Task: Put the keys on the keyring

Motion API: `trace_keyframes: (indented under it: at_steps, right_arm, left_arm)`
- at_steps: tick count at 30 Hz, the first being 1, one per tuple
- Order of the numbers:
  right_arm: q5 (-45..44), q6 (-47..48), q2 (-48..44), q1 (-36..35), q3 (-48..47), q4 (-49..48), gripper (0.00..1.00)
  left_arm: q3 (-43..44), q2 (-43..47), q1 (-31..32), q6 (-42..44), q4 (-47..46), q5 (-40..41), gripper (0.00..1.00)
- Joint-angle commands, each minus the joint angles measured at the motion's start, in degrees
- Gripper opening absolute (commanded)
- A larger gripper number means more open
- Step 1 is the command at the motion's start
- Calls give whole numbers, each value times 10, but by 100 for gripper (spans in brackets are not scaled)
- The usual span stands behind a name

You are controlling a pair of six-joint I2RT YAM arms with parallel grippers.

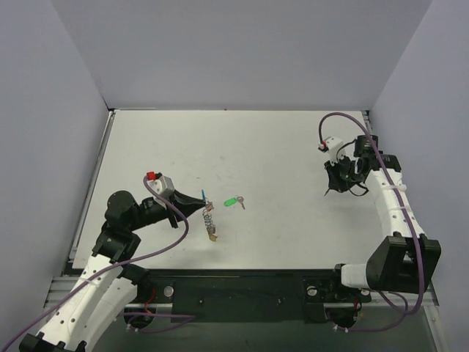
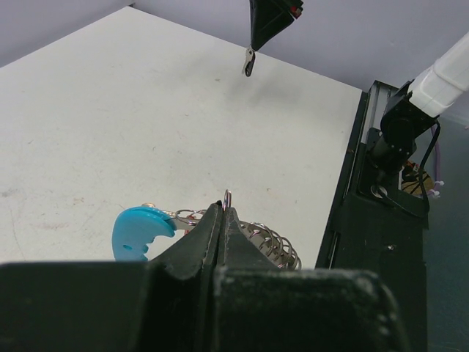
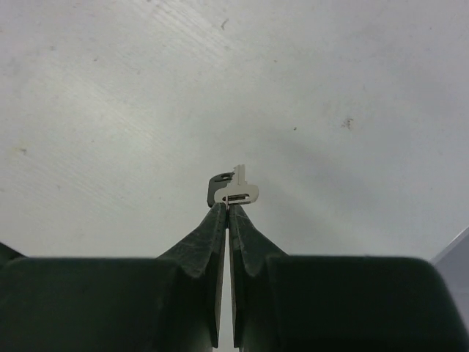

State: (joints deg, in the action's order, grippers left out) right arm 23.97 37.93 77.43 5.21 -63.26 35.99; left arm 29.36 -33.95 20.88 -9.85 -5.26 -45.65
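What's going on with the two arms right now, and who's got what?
The left gripper is shut on the keyring, next to its blue tag. The right gripper is shut on a small silver key, far over on the right side of the table, well apart from the ring. The green-tagged key lies on the table close to the keyring. Neither key is on the ring yet.

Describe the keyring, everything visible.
The keyring is a silvery coiled-wire loop, metal by its look, with its coils bunched together. A light-blue plastic tag hangs off small rings at one end; a yellowish piece shows at the other. The left gripper is shut on it near the blue tag. Whether its lower end touches the table is unclear.
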Motion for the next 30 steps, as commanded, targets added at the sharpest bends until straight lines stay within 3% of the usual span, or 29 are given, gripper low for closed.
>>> trace_keyframes:
  at_steps: [1,9,14,19,25,30]
  right_arm:
    - [99,40,-42,-4,-39,86,0]
    - [183,124,-24,-7,-177,261,0]
    - [243,166,-18,-9,-223,297,0]
    - [316,288,-10,-23,-263,360,0]
    - [368,396,-43,-89,-306,392,0]
    - [376,406,-60,-183,-310,384,0]
  left_arm:
    - [0,9,-2,4,-52,-1,0]
    - [-30,4,9,-3,-106,6,0]
    - [-46,30,20,-4,-144,50,0]
    - [-45,64,21,-14,-146,81,0]
    - [-26,68,25,-28,-170,75,0]
    - [-5,27,46,-15,-216,64,0]
